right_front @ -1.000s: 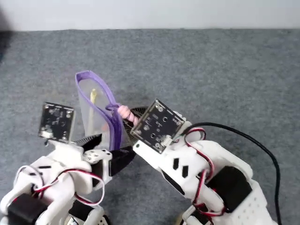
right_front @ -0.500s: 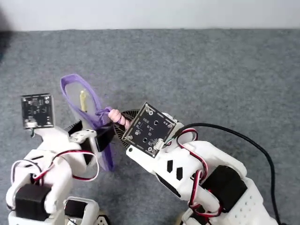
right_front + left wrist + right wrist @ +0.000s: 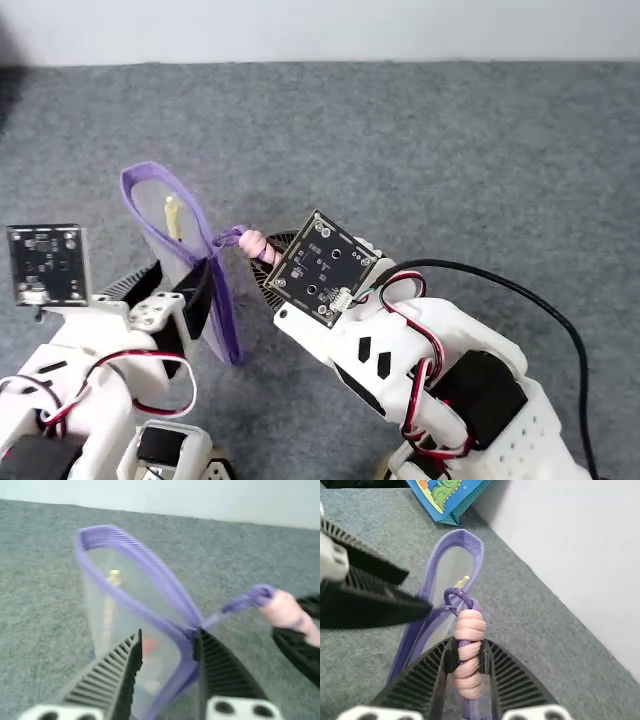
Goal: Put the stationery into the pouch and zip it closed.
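Note:
The clear pouch (image 3: 165,235) with a purple zipper edge hangs above the grey carpet, and its mouth gapes in a loop. Inside it are a yellow stick (image 3: 111,592) and a reddish item (image 3: 151,662). My left gripper (image 3: 167,637) is closing on the pouch's near end, by the zipper slider (image 3: 191,630); in the high view the left gripper (image 3: 195,290) sits at the pouch's lower end. My right gripper (image 3: 468,647) is shut on the pink braided zipper pull (image 3: 468,640). From the pink pull (image 3: 255,243), a purple cord runs to the slider.
A blue printed bag (image 3: 445,495) lies beyond the pouch, against a white wall (image 3: 560,545). A black cable (image 3: 520,295) trails from the right arm across the carpet.
My left arm has swung left and the pouch has shifted left too. The right gripper has kept hold of the pink pull and shifted slightly left, so the cord now stretches between them.

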`<state>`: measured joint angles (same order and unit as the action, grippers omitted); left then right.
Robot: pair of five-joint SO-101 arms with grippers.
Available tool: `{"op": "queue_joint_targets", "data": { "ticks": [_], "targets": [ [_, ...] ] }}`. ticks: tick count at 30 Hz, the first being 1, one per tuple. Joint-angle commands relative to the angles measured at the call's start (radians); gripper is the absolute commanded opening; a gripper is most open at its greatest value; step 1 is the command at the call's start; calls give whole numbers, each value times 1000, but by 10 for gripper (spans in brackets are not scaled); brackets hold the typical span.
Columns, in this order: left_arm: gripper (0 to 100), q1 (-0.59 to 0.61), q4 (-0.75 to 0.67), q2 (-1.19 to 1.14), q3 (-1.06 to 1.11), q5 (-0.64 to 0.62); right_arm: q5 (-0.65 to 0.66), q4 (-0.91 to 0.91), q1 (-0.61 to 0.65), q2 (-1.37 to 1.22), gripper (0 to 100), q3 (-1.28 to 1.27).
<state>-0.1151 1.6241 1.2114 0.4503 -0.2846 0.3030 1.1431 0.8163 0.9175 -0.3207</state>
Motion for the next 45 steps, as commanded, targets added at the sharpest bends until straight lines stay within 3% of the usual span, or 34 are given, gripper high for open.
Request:
{"op": "queue_joint_targets", "data": {
  "ticks": [1, 9, 15, 24, 32, 39, 45],
  "targets": [
    [141, -72, 14, -3, 44, -5, -8, -50, -8, -2, 8, 57],
    [141, -259, -92, -3, -54, -117, -8, -48, -8, -8, 8, 57],
    [142, -276, -106, -6, -16, -127, -8, -48, -8, -5, 8, 57],
    [146, -244, -114, -5, 93, -152, -8, -48, 35, -2, 8, 55],
    [286, -138, -107, -5, 124, -147, -9, -48, 35, -2, 8, 57],
    [284, -132, -104, -5, 147, -150, -8, -41, 31, -1, 8, 57],
    [202, -64, -112, -5, 147, -126, -12, -41, -21, 2, 8, 57]
  ]
}}
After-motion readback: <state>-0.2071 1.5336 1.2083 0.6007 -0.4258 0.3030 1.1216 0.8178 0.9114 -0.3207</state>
